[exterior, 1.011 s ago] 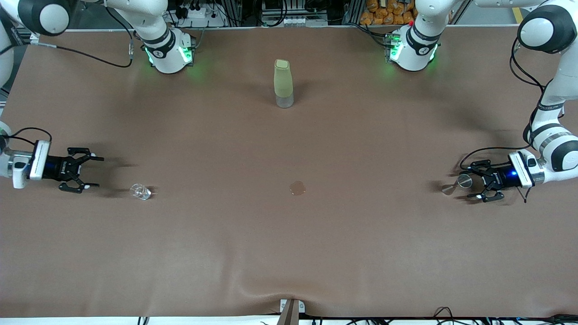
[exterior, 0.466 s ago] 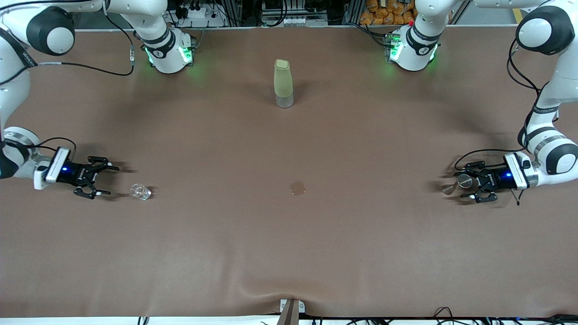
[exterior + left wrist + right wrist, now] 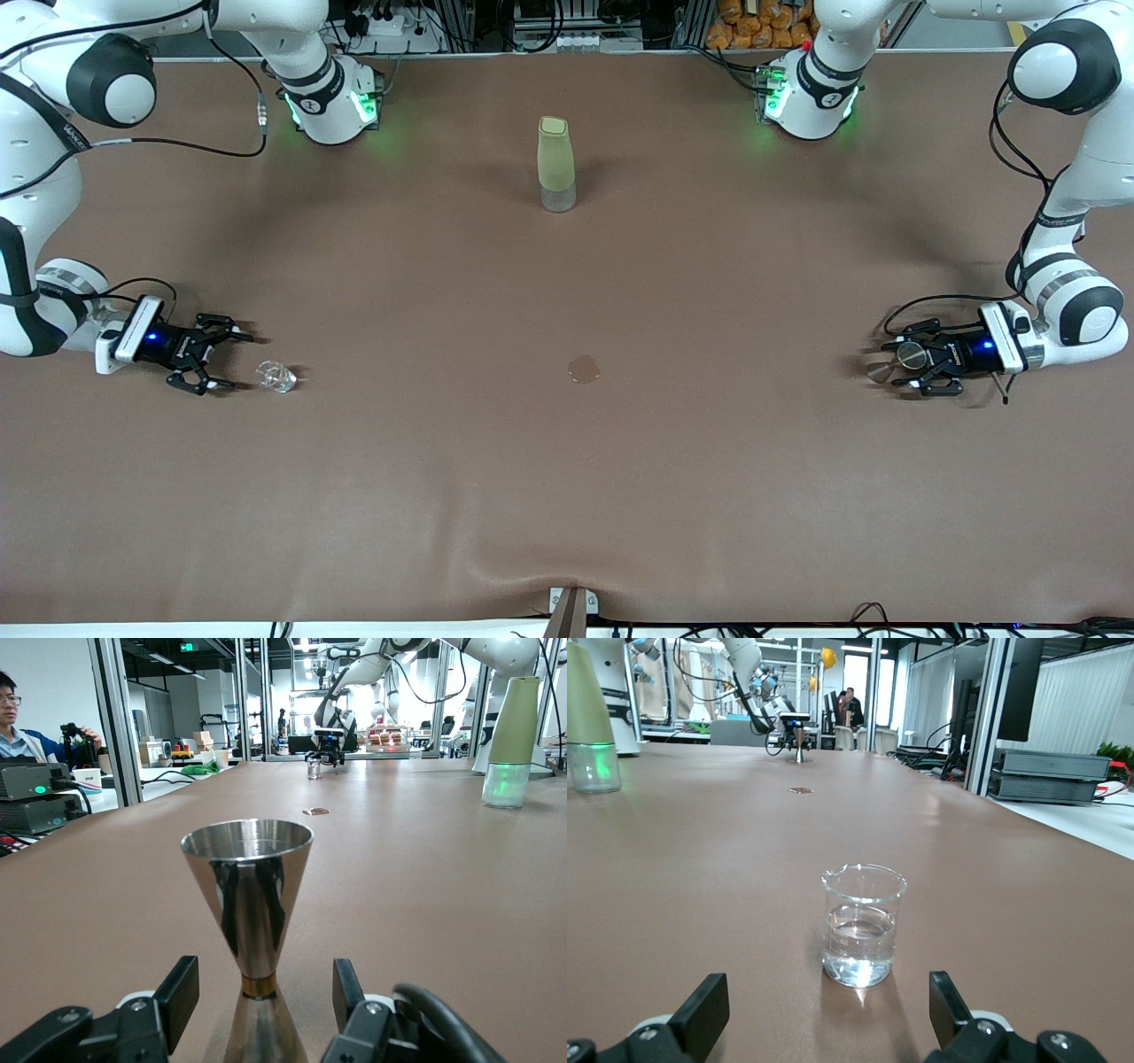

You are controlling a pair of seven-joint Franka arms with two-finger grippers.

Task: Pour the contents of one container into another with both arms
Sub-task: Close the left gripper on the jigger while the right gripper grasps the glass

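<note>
From the front, the right pincer [image 3: 215,359] sits low near the bench [image 3: 567,496] edge at the right arm's end, its fingers wide apart, just beside the glass tumbler [image 3: 275,377]. At the left arm's end, the left pincer [image 3: 905,368] has its fingers on both sides of the steel jigger [image 3: 909,354].

In the left wrist view, the jigger [image 3: 247,904] stands upright between two fingers [image 3: 177,1001] that do not touch it yet (probably about to squeeze).

In the right wrist view, the tumbler [image 3: 863,926] holds some water and stands upright just ahead of the open fingers [image 3: 707,1010], lined up for a grab.
</note>
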